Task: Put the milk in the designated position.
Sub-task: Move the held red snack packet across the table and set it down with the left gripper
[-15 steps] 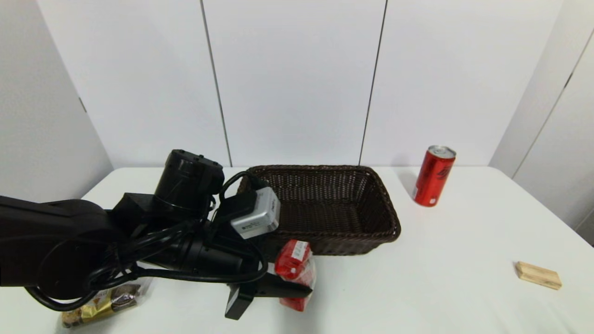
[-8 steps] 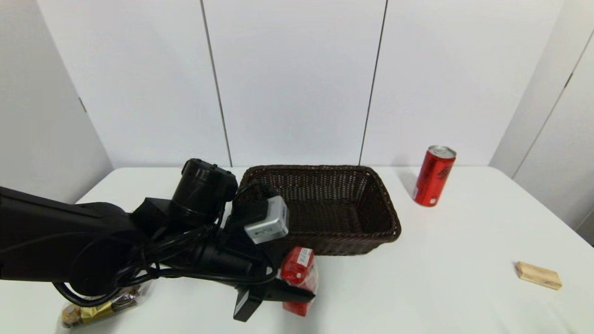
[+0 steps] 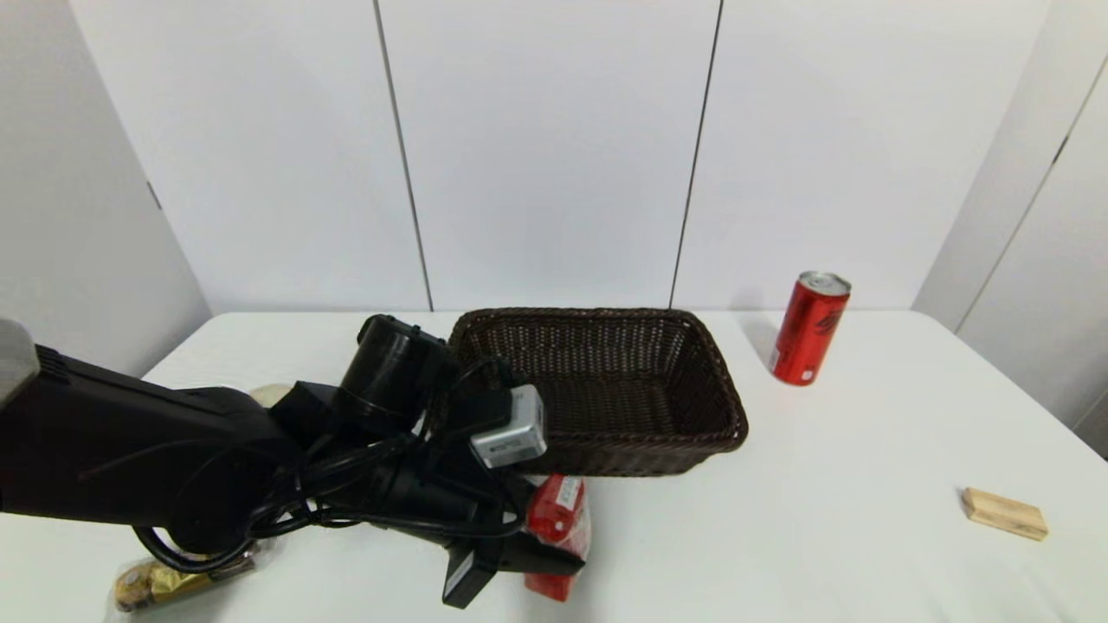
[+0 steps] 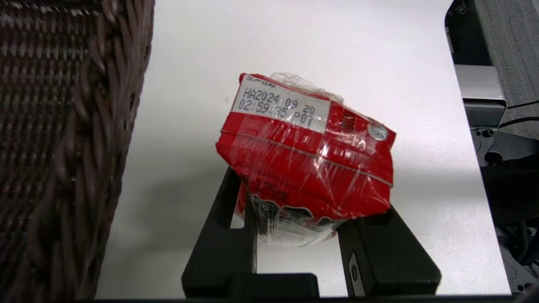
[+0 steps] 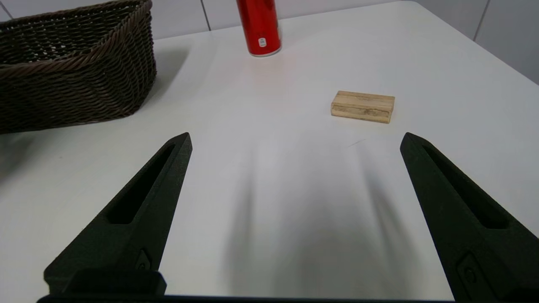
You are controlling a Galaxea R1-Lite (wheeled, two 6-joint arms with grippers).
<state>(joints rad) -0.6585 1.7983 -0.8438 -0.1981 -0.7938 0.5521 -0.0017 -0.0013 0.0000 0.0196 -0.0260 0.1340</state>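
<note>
My left end effector (image 4: 294, 235) grips the milk (image 4: 307, 164) just beside the basket (image 3: 606, 381) — I'd lower it level onto bare worktop (image 3: 779, 536) (right end effector (image 5: 294, 219) parked, wide) — then release.

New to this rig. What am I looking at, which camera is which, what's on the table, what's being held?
It is a two-armed robot at a white table. One picture looks down from its head; the other two come from cameras on each wrist, behind the black fingers.

On the table: a dark wicker basket, a red soda can, a small wooden block and a gold chocolate pack.

The left gripper is shut on the milk, a small red carton in clear wrap, just in front of the basket. The right gripper is open, holds nothing and sits low over bare table near the block.
</note>
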